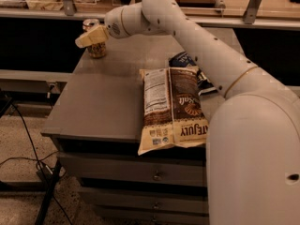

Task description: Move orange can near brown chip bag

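The grasp step appears to be in hand: the end effector [90, 35] sits against the orange can [97, 50] in the upper left of the frame, at the counter's [103, 102] far corner. Its grip cannot be told. Next likely calls for a secure hold, then carrying the can right toward the brown chip bag [171, 107] at centre.

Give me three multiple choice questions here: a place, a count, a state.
1. Where is the orange can? A far left corner of the table; B front edge; C floor.
2. How many bags lie on the table? A one; B two; C four.
3. How does the brown chip bag lie? A flat, overhanging the front edge; B upright; C rolled up.
1 A, the pincer is at it there; 2 B, the brown one and a dark blue bag; 3 A, its end passes the edge.
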Robot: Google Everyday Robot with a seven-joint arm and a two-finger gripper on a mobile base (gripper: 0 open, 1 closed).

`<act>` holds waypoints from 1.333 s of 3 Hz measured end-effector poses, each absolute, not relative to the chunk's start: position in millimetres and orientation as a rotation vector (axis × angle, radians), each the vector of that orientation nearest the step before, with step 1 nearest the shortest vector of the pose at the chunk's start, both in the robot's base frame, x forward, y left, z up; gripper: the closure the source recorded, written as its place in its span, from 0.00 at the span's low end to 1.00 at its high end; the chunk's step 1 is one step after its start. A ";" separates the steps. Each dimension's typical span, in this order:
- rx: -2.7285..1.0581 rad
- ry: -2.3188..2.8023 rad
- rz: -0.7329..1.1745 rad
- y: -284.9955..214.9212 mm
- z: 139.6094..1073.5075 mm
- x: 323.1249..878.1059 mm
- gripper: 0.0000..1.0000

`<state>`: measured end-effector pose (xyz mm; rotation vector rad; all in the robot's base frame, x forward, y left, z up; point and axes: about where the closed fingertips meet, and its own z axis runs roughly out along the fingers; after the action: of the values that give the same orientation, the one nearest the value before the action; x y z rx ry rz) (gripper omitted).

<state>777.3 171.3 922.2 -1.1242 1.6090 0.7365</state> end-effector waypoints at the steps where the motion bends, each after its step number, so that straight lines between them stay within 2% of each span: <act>1: -1.128 1.609 0.741 174.4 920.7 776.6 0.16; 3: -1.135 1.609 0.749 180.3 917.6 775.2 0.63; 4: -1.147 1.588 0.762 178.7 932.2 779.7 0.94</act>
<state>779.7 178.7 932.2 -1.1472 1.5882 0.7619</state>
